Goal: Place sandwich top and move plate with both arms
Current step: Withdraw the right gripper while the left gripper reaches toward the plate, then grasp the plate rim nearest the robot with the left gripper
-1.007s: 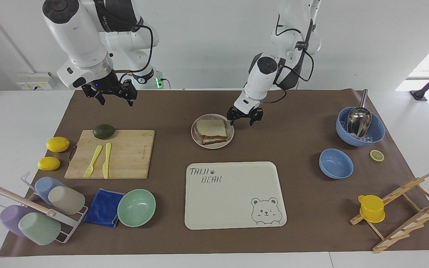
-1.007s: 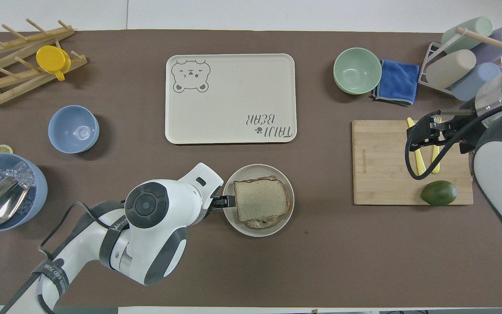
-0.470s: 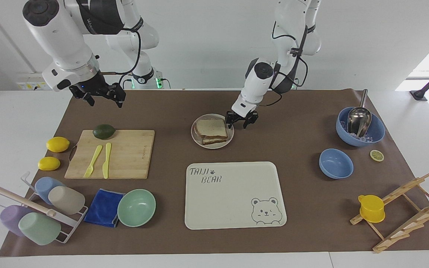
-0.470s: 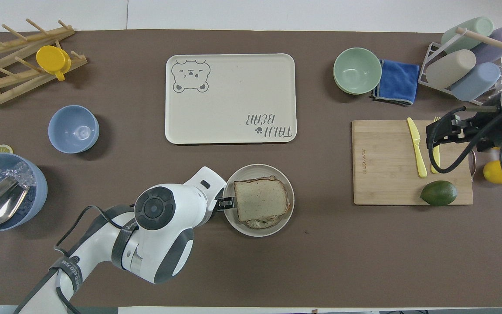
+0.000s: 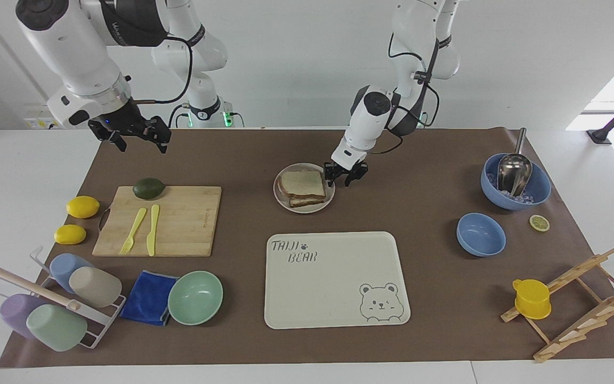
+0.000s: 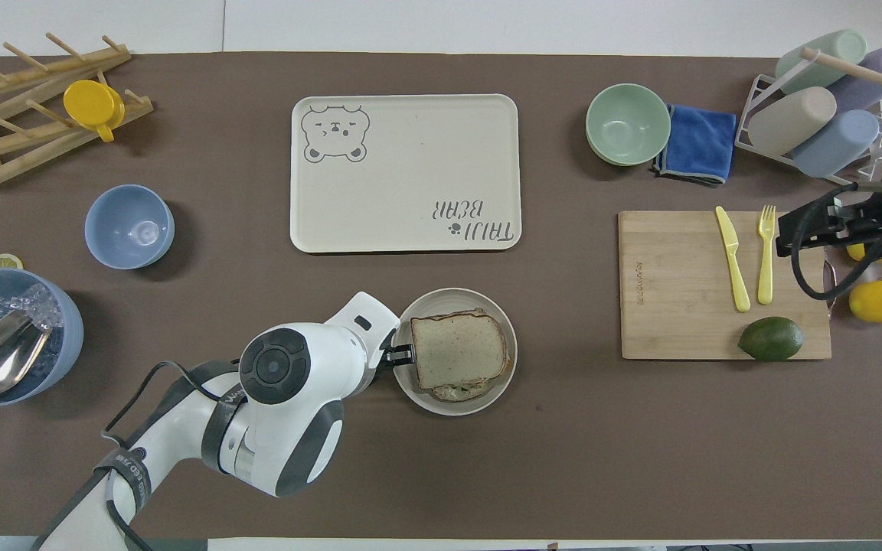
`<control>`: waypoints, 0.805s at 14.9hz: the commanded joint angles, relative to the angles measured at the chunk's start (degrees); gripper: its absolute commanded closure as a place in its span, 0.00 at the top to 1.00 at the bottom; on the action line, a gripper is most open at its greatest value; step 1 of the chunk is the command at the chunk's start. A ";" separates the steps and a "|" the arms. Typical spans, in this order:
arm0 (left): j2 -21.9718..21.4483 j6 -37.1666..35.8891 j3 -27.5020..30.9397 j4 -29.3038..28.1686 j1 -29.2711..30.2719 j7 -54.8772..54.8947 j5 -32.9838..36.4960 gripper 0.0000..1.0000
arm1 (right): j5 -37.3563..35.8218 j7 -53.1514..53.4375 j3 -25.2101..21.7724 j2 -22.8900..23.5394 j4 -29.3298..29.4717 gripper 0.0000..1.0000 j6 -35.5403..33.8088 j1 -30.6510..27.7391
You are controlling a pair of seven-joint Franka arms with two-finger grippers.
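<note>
The sandwich top [image 5: 301, 182] lies flat on a stacked sandwich on the plate [image 5: 307, 209], nearer the robots than the cream tray. In the overhead view the bread slice [image 6: 458, 350] covers most of the plate [image 6: 456, 295]. My left gripper [image 5: 345, 177] is low at the plate's rim on the left arm's side, fingers apart. From overhead it [image 6: 396, 354] has one finger over that rim. My right gripper [image 5: 143, 145] is open and empty, raised over the table edge at the right arm's end. It shows beside the cutting board from overhead [image 6: 793, 229].
The cream bear tray [image 5: 333, 277] lies farther from the robots than the plate. A cutting board [image 5: 184, 218] holds an avocado [image 5: 148, 188], fork and knife. Lemons, a mint bowl [image 5: 195, 297], blue cloth, cup rack, blue bowls and a wooden rack stand around.
My left gripper has come down and in to the plate's rim. My right arm has swung away from over the cutting board toward its own end of the table.
</note>
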 commanded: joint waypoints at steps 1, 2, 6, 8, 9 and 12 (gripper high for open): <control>1.67 3.36 0.82 -0.18 -2.29 -0.23 -1.59 0.58 | 1.31 -1.90 0.12 -0.06 0.18 1.00 0.67 -1.99; 2.02 3.80 0.82 -0.18 -2.29 -0.23 -1.59 0.58 | 1.31 -1.82 0.12 -0.06 0.18 1.00 0.67 -2.25; 2.29 3.89 0.82 0.09 -2.29 0.30 -1.59 0.42 | 0.25 -1.64 0.64 0.29 0.09 1.00 0.32 -1.72; 2.38 3.72 0.82 0.53 -2.29 0.39 -1.59 0.35 | 0.43 -1.99 0.73 0.21 0.09 1.00 0.14 -1.90; 2.38 3.72 0.82 0.70 -2.29 0.30 -1.50 0.32 | 0.60 -1.99 0.73 0.21 0.09 1.00 0.14 -1.90; 2.90 3.54 0.82 1.31 -2.21 0.39 -1.59 0.19 | 1.22 -2.17 0.64 -0.05 -0.26 1.00 -0.38 -1.99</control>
